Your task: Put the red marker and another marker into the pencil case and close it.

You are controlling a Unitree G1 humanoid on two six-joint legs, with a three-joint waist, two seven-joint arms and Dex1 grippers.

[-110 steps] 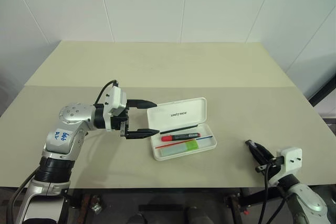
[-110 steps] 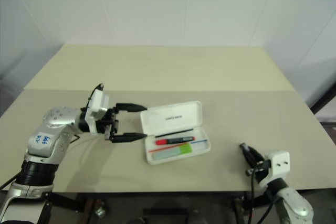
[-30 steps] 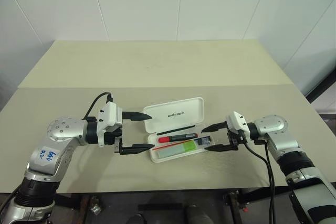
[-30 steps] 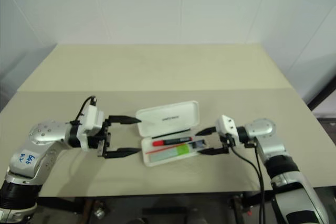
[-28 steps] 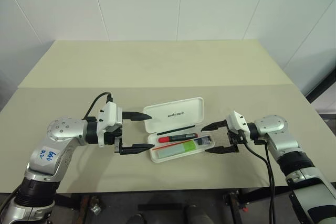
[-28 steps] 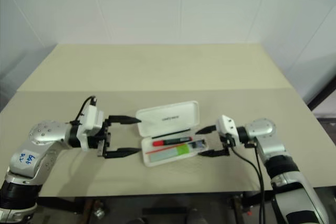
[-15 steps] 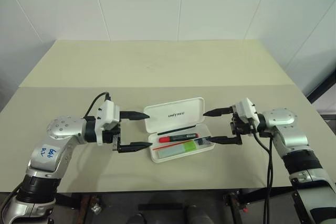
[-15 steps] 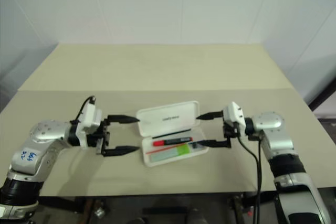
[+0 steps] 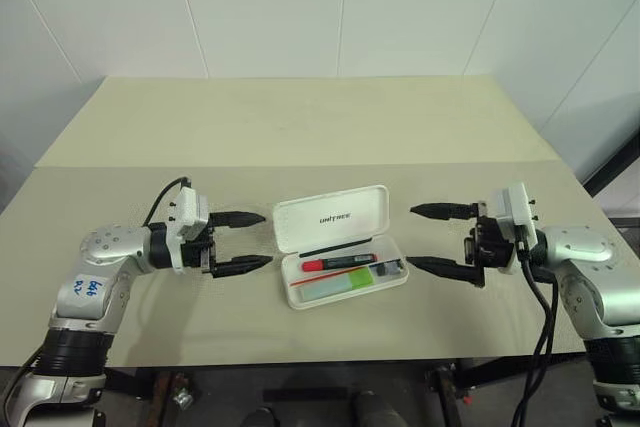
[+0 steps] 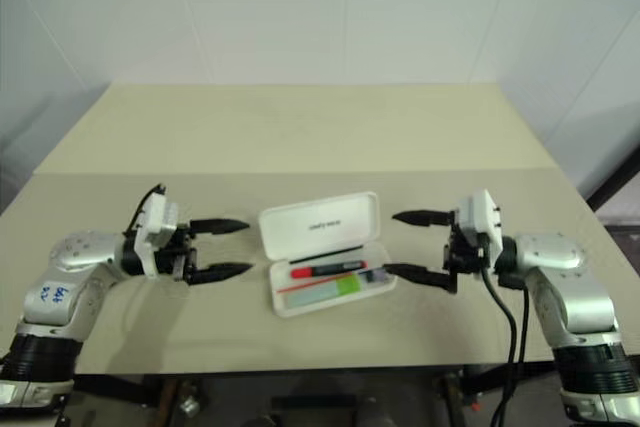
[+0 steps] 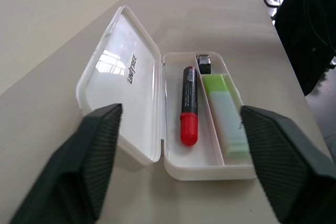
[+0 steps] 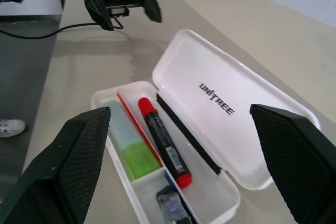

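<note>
Inside the open pencil case (image 9: 345, 277), the red marker (image 9: 339, 263) lies lengthwise, red end leftward; both grippers gape.

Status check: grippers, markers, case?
Left gripper and right gripper open, flanking the case, touching nothing. Red marker and green block inside. Lid up, unobstructed.

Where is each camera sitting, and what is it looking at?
Left and right eye views: on the head, looking forward and down at the table; both arms show, left gripper and right gripper either side of the pencil case.
Left wrist view: on the left wrist, looking along its two fingers at the open case.
Right wrist view: on the right wrist, facing the case and the left gripper beyond.
Shared: the red marker and green block inside.
</note>
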